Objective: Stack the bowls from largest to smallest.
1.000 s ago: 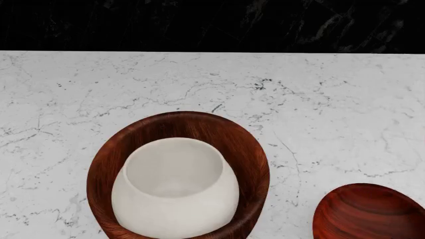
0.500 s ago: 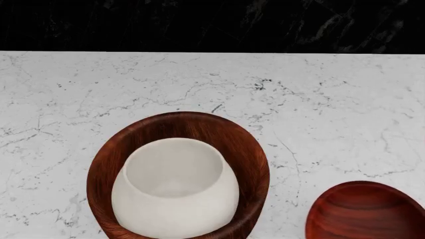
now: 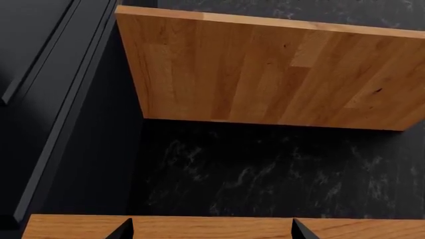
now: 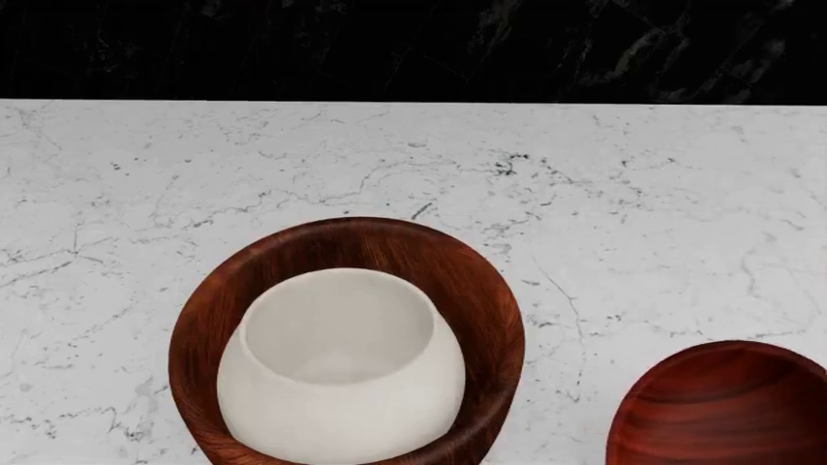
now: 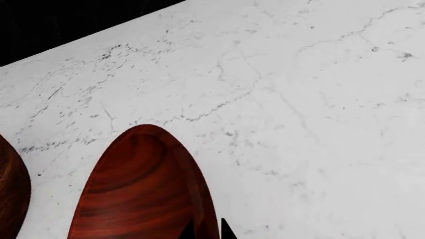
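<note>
We count three bowls on one marble counter (image 4: 672, 194): big brown bowl (image 4: 478, 291) holding the cream bowl (image 4: 343, 387), small red bowl (image 4: 718, 407) apart at right, open marble behind. Right claw (image 5: 207, 230) clenched on the red bowl's rim. Left claw (image 3: 211, 229) released, facing wooden shelves (image 3: 265, 74).

Wooden shelf board (image 3: 272, 74) against dark marbled wall (image 3: 265, 169), second wooden board (image 3: 212, 227) along near edge, two dark left gripper (image 3: 211, 230) fingertips (image 3: 125, 230) set apart
</note>
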